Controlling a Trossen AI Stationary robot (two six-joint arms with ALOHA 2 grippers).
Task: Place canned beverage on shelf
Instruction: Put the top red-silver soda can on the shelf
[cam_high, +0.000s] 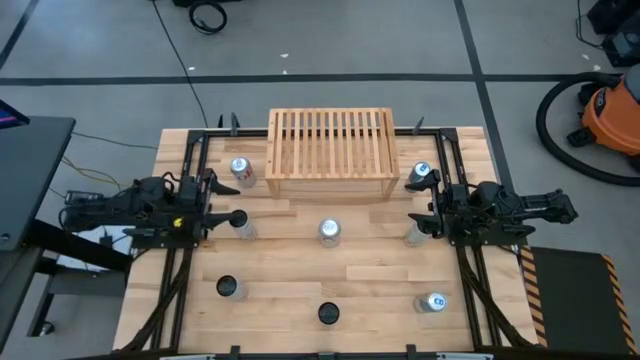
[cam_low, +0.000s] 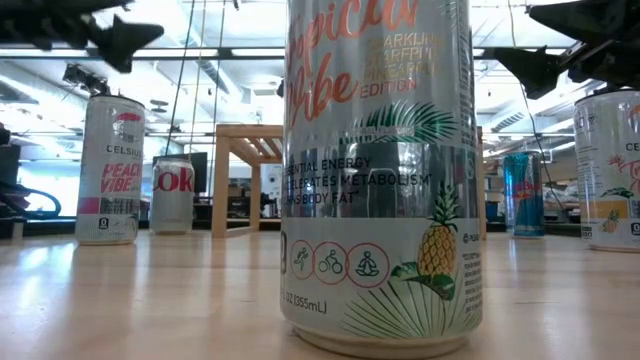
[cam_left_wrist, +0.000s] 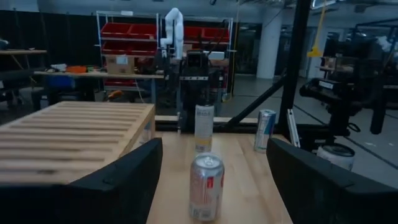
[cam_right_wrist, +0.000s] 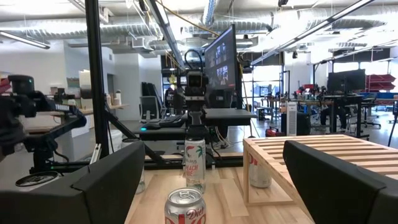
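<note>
The light-wood shelf (cam_high: 330, 150) stands on its legs at the far middle of the table, its slatted top (cam_left_wrist: 62, 134) bare. Several cans stand upright around it. A silver-and-red can (cam_high: 329, 232) at the table's centre shows ahead of both wrist cameras (cam_left_wrist: 206, 186) (cam_right_wrist: 185, 208). My left gripper (cam_high: 225, 203) hovers level at the left, open (cam_left_wrist: 214, 146), with nothing between its fingers; a tall can (cam_high: 244, 228) stands just past its near fingertip. My right gripper (cam_high: 418, 208) hovers at the right, open (cam_right_wrist: 214, 149) and holding nothing.
More cans stand by the shelf's left end (cam_high: 241, 172) and right end (cam_high: 421, 175), by my right gripper (cam_high: 414, 235), and along the near side (cam_high: 228, 288) (cam_high: 328, 313) (cam_high: 434, 302). In the low view a pineapple-printed can (cam_low: 380, 170) fills the foreground. Black frame posts (cam_left_wrist: 298, 62) edge the table.
</note>
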